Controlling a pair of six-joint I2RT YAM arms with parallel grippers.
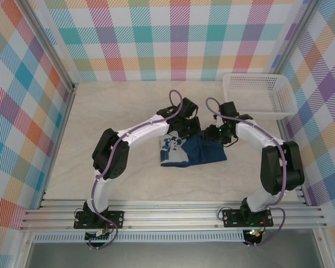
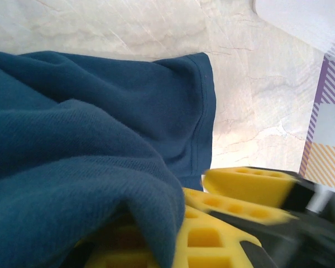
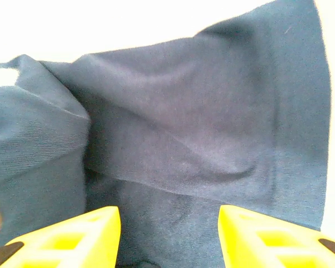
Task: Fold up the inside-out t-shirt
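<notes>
The left hand [image 2: 192,201], low in its frame, is clenched on the soft, limp t-shirt [image 1: 192,149] at the worktop [image 1: 128,106] centre. The right hand [image 3: 170,237] is released above it. Better to take it by the hems.

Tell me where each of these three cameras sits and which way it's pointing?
Top external: fixed above and behind the arms, looking down on the table, t-shirt and basket; both arms show whole.
Left wrist: on the left arm, looking past the left gripper, which is shut on bunched cloth.
Right wrist: on the right arm, looking down through the open right gripper at the cloth.
Shared: all three see the navy t-shirt.
</notes>
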